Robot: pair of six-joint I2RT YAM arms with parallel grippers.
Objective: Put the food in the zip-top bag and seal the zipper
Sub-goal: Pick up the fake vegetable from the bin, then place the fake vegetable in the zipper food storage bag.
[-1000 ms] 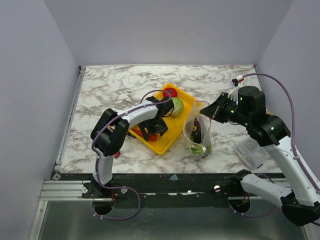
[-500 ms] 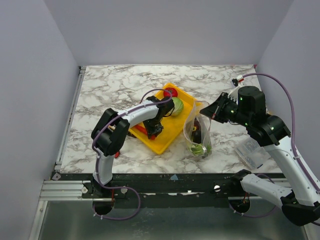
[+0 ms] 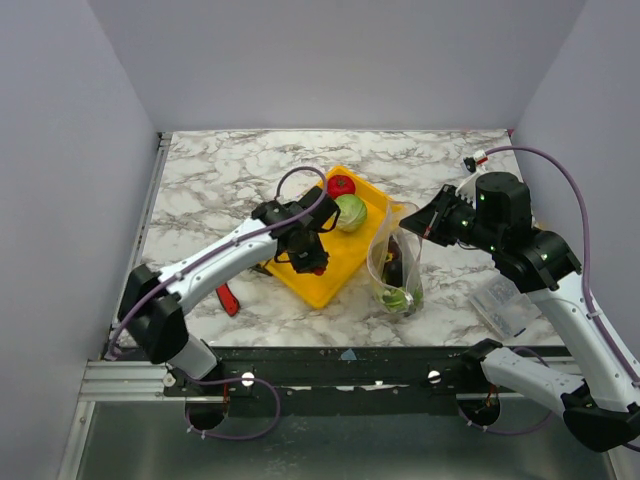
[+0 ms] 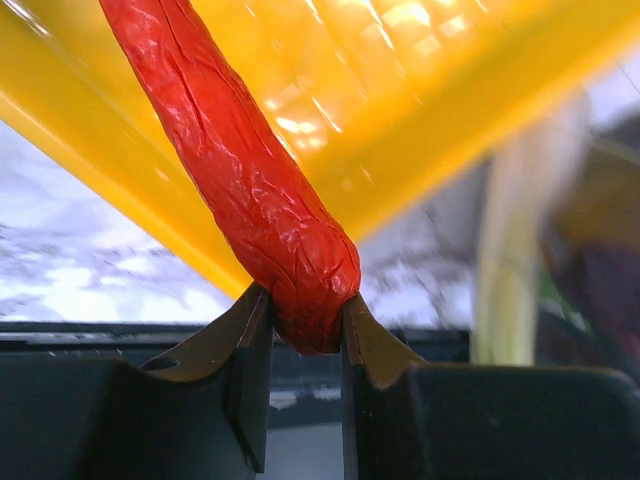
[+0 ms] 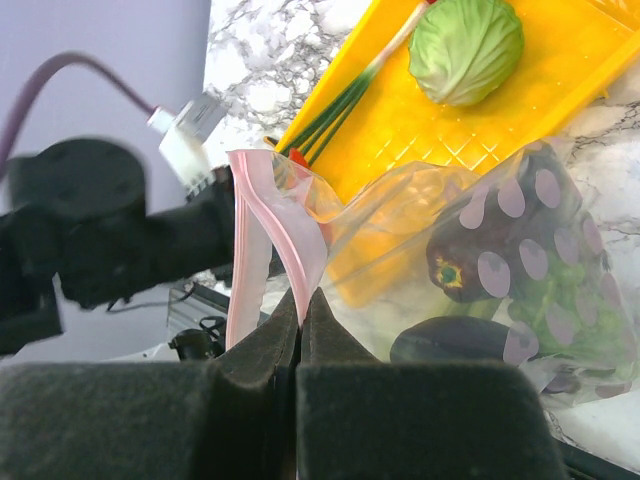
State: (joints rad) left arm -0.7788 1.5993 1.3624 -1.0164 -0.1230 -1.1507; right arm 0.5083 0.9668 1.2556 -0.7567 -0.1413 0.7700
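My left gripper (image 3: 306,252) hangs over the yellow tray (image 3: 352,250), shut on one end of a wrinkled red chili (image 4: 240,160) that is lifted off the tray (image 4: 430,90). A red tomato (image 3: 341,185), a green cabbage (image 3: 350,212) and thin green onions (image 5: 345,100) lie in the tray. The clear zip-top bag (image 3: 395,268) stands right of the tray with purple eggplants (image 5: 490,250) and green grapes (image 5: 560,300) inside. My right gripper (image 5: 303,295) is shut on the pink zipper (image 5: 245,230) at the bag's mouth and holds it up.
A red-handled tool (image 3: 228,298) lies on the marble left of the tray, under my left arm. A smaller clear packet (image 3: 505,302) rests at the right, near my right arm. Grey walls close in the table on three sides.
My left gripper has closed on the red chili and raised it off the tray. The left arm's elbow has swung down and left, uncovering the red-handled tool. The right arm has not moved.
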